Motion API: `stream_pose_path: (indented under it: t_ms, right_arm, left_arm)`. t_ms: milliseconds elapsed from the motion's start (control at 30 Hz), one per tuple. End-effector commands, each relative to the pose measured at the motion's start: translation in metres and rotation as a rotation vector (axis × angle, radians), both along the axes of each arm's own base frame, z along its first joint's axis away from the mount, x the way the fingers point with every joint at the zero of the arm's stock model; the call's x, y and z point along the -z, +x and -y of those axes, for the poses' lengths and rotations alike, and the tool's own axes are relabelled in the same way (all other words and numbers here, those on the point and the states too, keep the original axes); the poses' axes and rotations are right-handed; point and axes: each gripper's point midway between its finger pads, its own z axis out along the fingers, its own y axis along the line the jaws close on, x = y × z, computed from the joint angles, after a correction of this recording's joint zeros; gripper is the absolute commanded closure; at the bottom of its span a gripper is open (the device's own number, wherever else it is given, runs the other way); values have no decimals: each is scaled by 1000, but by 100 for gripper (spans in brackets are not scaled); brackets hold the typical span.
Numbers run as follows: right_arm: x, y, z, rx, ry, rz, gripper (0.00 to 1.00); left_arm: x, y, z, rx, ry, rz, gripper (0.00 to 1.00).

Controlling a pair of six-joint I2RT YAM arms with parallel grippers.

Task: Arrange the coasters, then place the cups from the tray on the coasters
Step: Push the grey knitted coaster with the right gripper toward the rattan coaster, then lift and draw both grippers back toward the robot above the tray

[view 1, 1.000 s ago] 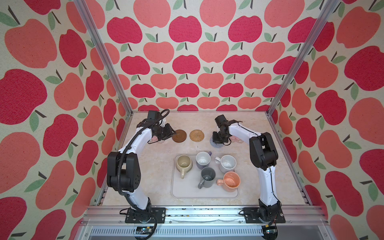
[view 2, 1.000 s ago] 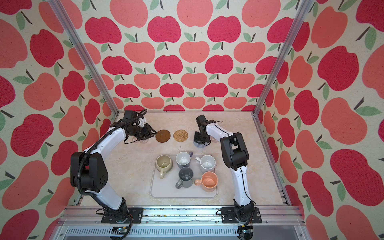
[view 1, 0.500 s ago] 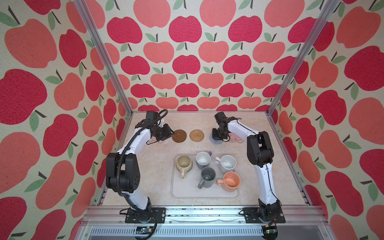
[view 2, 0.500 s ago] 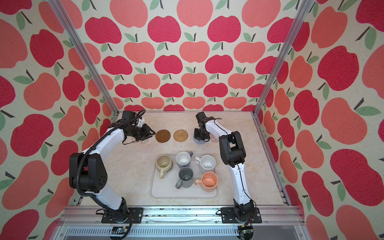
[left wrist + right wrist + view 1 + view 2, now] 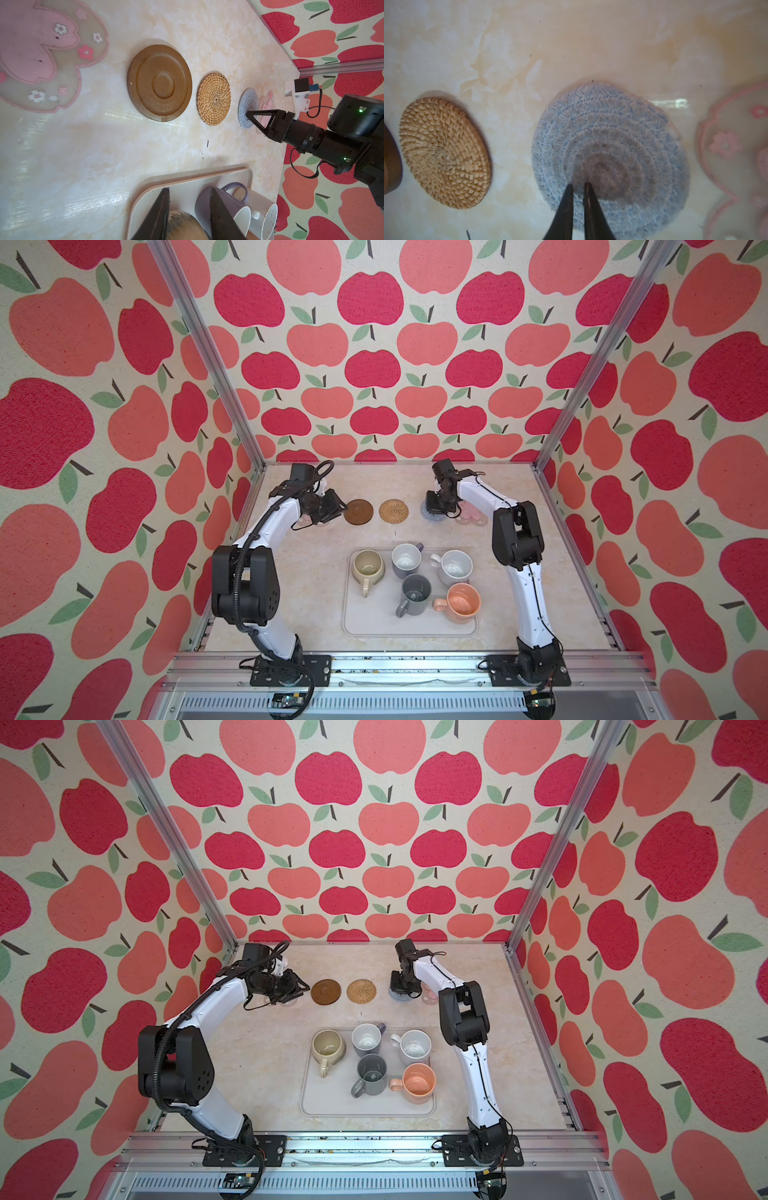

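The right pincer, clenched, presses its tips on the grey-blue knitted round coaster and has nudged it slightly back, level with the tan woven rattan coaster. The left pincer hangs parted and empty. The five cups still wait on the pale rectangular tray.

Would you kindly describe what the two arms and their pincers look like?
Both are white-shelled with bulky black joints. A ribbed black cable hose loops along the left arm; a thin black wire runs down the right arm. The left pincer and right pincer have slim, black, tapering fingers. Small green lights glow on the right wrist.
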Motion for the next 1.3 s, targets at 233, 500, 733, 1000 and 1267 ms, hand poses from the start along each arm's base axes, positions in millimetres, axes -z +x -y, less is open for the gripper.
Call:
stream_pose_path:
  t_ms: [233,500,733,1000,1267]
  right_arm:
    - [11,-10,-10,-24,6,-51,84]
    - [2,-15,-14,-37,-8,-38,81]
    - [-14,-8,-7,-31,-39,-5,66]
    - [-50,-10,-9,-37,-11,50,58]
    - [-102,-17,-16,-63,50,151,56]
  left_arm:
    - [2,4,-4,2,-1,14,64]
    - [0,3,-4,2,-4,16,63]
    - [-4,3,-1,9,-24,23,62]
    - [-11,0,-2,9,-14,31,59]
    - [-23,-8,-5,16,12,47,57]
